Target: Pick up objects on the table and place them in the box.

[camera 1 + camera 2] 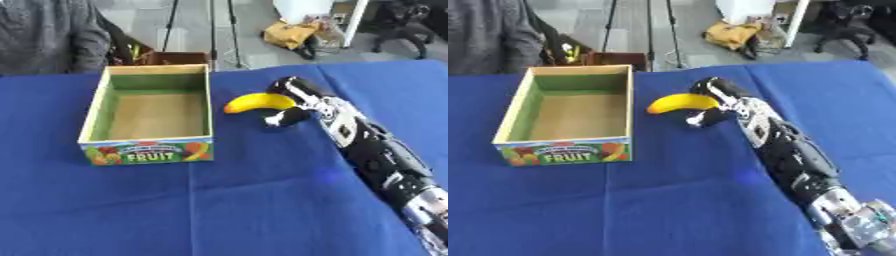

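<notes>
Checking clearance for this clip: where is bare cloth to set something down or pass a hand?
Bare: the wide blue cloth in front of the fruit box, left of the right arm, and the strip left of the box. Crowded: the gap between the box and the banana, which the right hand grips.

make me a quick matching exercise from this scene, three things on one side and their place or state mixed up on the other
Things:
1. banana
2. box
3. right hand

Place or state:
A. stands with nothing in it, FRUIT printed on its near wall
B. curled round the yellow fruit
C. held just right of the box, over the blue cloth

Pairs: 1-C, 2-A, 3-B
</notes>
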`<state>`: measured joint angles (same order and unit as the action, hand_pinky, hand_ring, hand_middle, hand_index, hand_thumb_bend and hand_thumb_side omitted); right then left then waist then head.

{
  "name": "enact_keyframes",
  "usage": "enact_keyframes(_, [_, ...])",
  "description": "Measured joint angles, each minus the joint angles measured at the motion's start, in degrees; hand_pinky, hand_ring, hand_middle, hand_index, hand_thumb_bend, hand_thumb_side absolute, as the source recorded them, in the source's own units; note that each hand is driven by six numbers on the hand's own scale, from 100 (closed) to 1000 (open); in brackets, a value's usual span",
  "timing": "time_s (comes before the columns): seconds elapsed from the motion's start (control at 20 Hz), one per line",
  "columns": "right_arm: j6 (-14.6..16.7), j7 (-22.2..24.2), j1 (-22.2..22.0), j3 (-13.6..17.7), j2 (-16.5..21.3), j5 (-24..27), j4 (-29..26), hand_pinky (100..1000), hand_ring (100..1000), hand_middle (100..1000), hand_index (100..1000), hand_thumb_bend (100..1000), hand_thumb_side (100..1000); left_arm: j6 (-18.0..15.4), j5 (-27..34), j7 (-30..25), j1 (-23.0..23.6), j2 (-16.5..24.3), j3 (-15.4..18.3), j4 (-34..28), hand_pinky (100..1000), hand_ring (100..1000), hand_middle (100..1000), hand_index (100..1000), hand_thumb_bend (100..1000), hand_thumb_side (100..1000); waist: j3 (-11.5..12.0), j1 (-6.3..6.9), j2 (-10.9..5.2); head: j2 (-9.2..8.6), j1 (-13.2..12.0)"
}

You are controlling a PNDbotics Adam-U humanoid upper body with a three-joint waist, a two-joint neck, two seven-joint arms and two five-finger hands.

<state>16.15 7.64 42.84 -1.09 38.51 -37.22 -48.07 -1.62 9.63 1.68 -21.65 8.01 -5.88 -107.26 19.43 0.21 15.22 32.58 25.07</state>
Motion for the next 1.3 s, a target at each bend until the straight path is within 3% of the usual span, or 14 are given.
enact_keyframes(0.3, [0.0,0.1,0.1,0.0,0.0,0.0,0.0,658,645,595,711,492,403,0.0,0.1,0.0,0.0,0.0,-0.2,0.0,779,656,614,779,379,1000,-0.2,-0.02,0.1,-0.01,0.0])
enact_keyframes(0.45, [0.0,-0.3,0.3,0.0,0.0,0.0,0.0,582,573,529,642,441,366,0.0,0.1,0.0,0.0,0.0,-0.2,0.0,780,655,613,779,380,1000,-0.3,-0.03,0.19,-0.02,0.0])
enact_keyframes(0.7, [-0.1,-0.9,0.3,0.0,0.0,-0.1,0.0,526,525,491,600,415,315,0.0,0.1,-0.1,-0.1,0.0,-0.2,0.0,780,655,613,780,380,1000,-0.3,-0.03,0.26,-0.22,0.0])
enact_keyframes(0.8, [-0.1,-1.0,0.4,0.0,0.0,-0.1,0.0,476,487,458,561,375,271,0.1,0.1,-0.1,-0.1,0.0,-0.2,0.0,780,655,613,780,380,1000,-0.4,-0.03,0.26,-0.42,0.0])
enact_keyframes(1.0, [-0.1,-1.3,0.4,0.0,-0.2,-0.5,0.0,378,395,403,513,302,266,0.1,0.1,-0.1,-0.1,0.0,-0.2,0.0,780,654,613,780,380,1000,-0.6,-0.03,0.26,-0.45,0.0])
enact_keyframes(1.05, [-0.2,-1.6,0.4,0.0,-0.4,-0.5,-0.1,314,336,371,486,259,260,0.1,0.1,-0.1,-0.2,0.0,-0.2,0.0,780,654,613,780,380,1000,-0.6,-0.04,0.26,-0.46,0.0])
enact_keyframes(1.3, [-0.4,-3.2,0.0,0.0,-0.5,0.0,-0.4,282,307,356,476,250,254,0.0,0.1,-0.2,-0.2,0.0,-0.2,0.0,780,654,613,780,381,1000,-1.2,-0.01,0.25,-0.47,-0.2])
